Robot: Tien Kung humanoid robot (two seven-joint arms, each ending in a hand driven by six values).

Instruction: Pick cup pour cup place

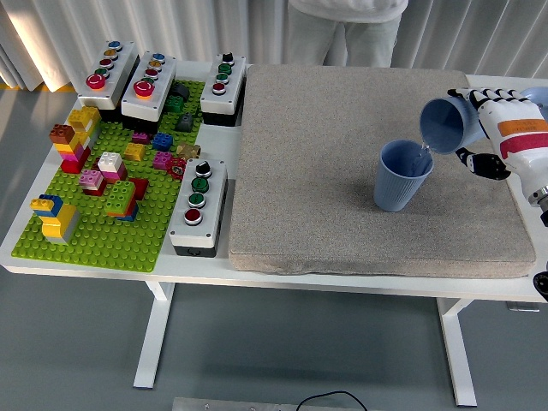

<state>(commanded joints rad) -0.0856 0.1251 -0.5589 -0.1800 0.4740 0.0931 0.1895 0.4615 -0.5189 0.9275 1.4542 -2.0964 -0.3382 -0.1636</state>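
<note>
The right hand (501, 128) comes in from the right edge with its white fingers (469, 96) curled around a light blue cup (445, 125), gripping it by the body. That cup is tipped on its side, mouth facing left and down, its lip just above the rim of a second blue cup (402, 176). The second cup stands upright on the grey mat (342, 154) that covers the right part of the white table (214, 261). The thumb (481, 164) shows below the held cup. A person (347, 21) stands at the far side.
</note>
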